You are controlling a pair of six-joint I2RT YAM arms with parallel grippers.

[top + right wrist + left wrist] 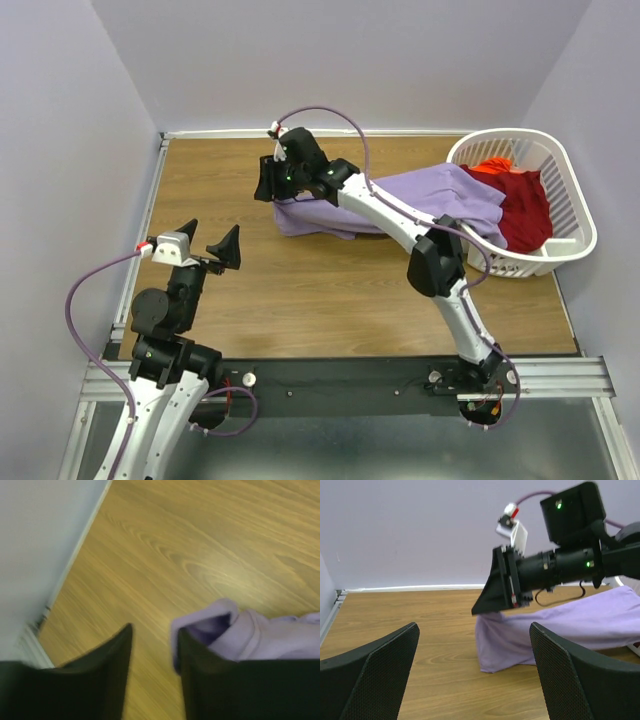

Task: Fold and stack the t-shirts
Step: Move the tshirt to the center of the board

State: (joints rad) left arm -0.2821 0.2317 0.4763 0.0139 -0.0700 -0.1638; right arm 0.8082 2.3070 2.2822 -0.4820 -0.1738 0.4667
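Note:
The lavender t-shirt (420,200) lies stretched over the wooden table, from the basket's left rim to its bunched left end under my right gripper (270,185). In the right wrist view the right gripper (155,630) has its jaws apart with bare wood between them, and a fold of the lavender t-shirt (240,630) clings against the right finger (210,680). The deep red t-shirt (525,205) lies inside the basket. My left gripper (212,236) hovers wide open near the table's left front. Its wrist view shows the lavender t-shirt (560,625) ahead, beyond the left gripper (474,627).
A white slatted laundry basket (578,205) stands at the table's back right corner, with something orange behind the red cloth. Walls close in the table at the back, left and right. The right arm (400,225) reaches diagonally across the table's middle.

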